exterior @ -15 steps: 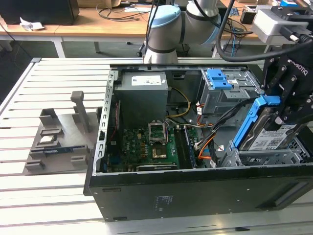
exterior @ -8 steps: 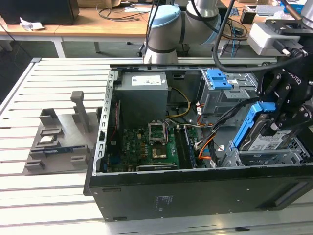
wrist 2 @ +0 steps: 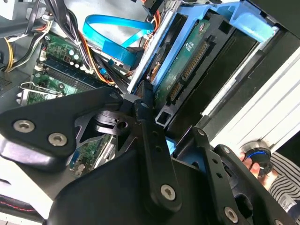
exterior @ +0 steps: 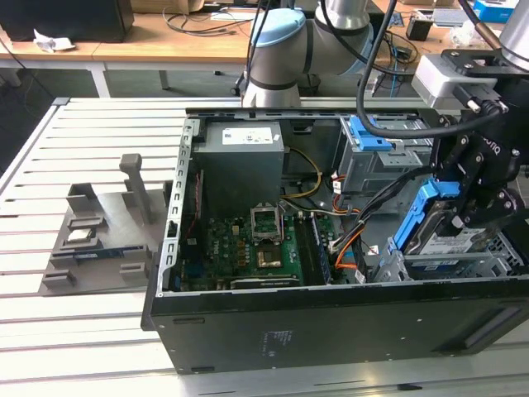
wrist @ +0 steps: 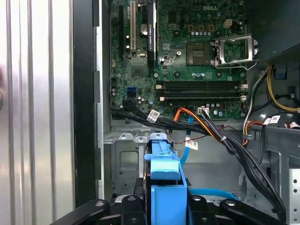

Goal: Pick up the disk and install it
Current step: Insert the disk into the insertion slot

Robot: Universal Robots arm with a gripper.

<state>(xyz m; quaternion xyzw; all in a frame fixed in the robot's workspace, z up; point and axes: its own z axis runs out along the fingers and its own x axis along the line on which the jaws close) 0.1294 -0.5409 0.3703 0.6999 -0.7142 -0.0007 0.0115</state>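
Observation:
The disk (exterior: 453,241), silver-grey with a white label and blue side rails, hangs tilted over the metal drive cage (exterior: 500,263) at the front corner of the open computer case, on the exterior view's right. My gripper (exterior: 460,213) is shut on it from above. In the first wrist view the disk's blue rail (wrist: 164,187) sits between my black fingers (wrist: 132,206). Its green circuit-board side (wrist 2: 187,61) faces the camera in the second wrist view, with a black finger (wrist 2: 146,123) against its edge.
The case holds a grey power-supply box (exterior: 244,157), a green motherboard (exterior: 264,240), orange and black cables (exterior: 351,236) and a second blue caddy (exterior: 369,132) in the rear bay. A grey fixture (exterior: 91,236) lies on the slatted table. A hand (wrist 2: 249,161) shows beyond the case.

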